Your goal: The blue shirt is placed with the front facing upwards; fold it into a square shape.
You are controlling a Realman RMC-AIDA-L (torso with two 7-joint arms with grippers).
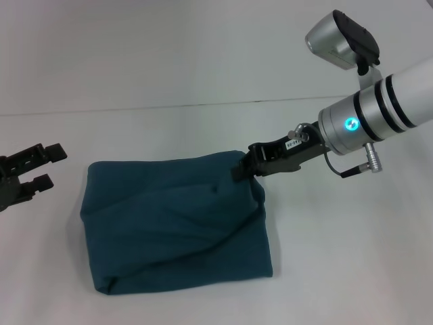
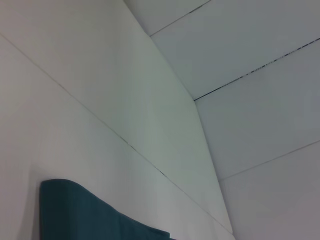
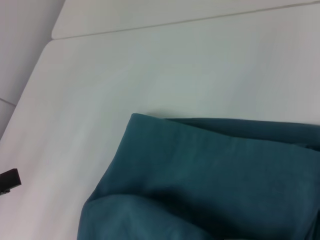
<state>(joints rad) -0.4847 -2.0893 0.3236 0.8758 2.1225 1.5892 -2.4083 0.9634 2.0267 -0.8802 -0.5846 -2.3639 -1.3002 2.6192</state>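
The blue shirt (image 1: 172, 220) lies on the white table as a folded, roughly square dark teal bundle with soft wrinkles; no lettering shows. My right gripper (image 1: 245, 168) is at the bundle's far right corner, closing on the shirt's cloth there, which is pulled up slightly. The right wrist view looks across the folded shirt (image 3: 210, 180) from that corner. My left gripper (image 1: 37, 168) hovers open just off the shirt's left side, holding nothing. An edge of the shirt (image 2: 85, 215) shows in the left wrist view.
The white table (image 1: 338, 257) spreads around the bundle on all sides. A seam line (image 1: 169, 107) runs across the table behind the shirt. A small dark piece of the left gripper (image 3: 9, 180) shows far off in the right wrist view.
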